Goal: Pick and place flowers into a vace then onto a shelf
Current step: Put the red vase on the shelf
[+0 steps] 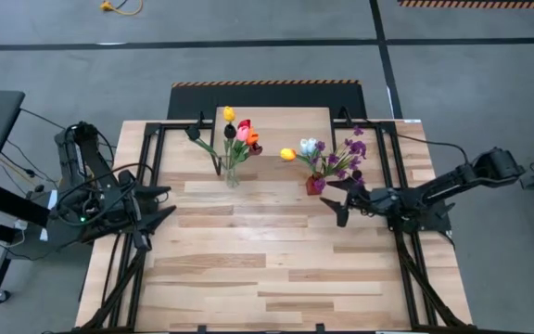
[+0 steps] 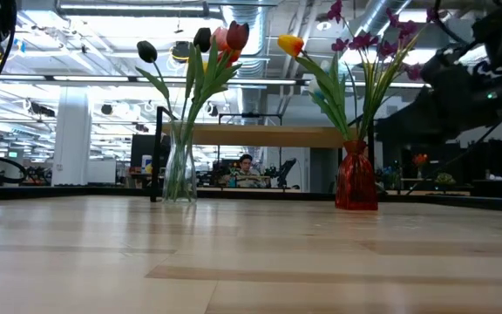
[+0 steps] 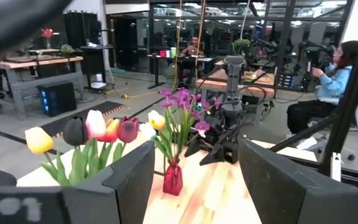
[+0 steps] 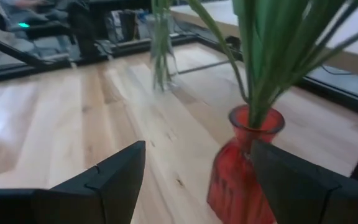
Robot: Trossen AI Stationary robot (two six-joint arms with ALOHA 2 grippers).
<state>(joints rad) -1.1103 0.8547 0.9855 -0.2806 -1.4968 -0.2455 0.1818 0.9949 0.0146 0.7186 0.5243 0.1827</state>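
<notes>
A red vase stands on its base on the table and holds a yellow tulip, a white tulip and purple sprigs. A clear glass vase to its left holds yellow, dark, red and pink tulips. The light-wood shelf stands behind both. My right gripper is open, just right of the red vase, which shows ahead between its fingers, untouched. My left gripper waits open at the table's left.
Black frame rails run along the table's left and right sides and past the shelf. Bare wooden tabletop stretches from the vases to the near edge. People sit at desks in the room beyond.
</notes>
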